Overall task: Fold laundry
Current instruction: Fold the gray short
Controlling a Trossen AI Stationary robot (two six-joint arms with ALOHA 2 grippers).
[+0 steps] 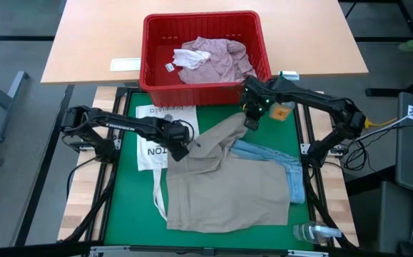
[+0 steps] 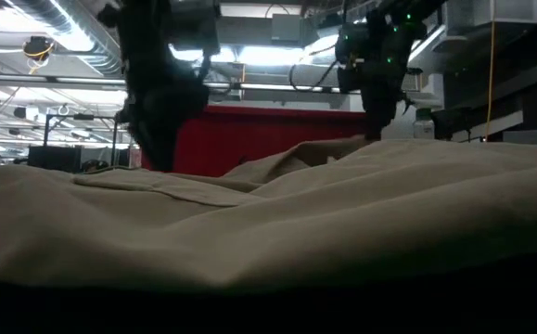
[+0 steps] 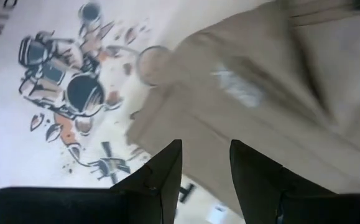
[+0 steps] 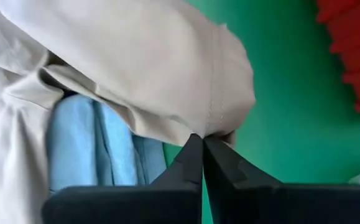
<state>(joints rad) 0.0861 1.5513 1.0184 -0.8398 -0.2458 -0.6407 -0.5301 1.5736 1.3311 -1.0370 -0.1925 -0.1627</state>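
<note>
Right gripper (image 4: 203,140) pinched shut on the far corner of the tan cloth (image 1: 220,182), near the red basket (image 1: 149,50). Left gripper (image 3: 204,155) over the cloth's left edge, fingers apart, holding nothing. Jeans (image 1: 277,165) stick out from under the cloth, right side.

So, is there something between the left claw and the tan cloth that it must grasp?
Nothing visible. The left claw hangs open right over the edge of the tan cloth, beside the printed white bag. The right claw is already shut on the cloth's far corner.
</note>
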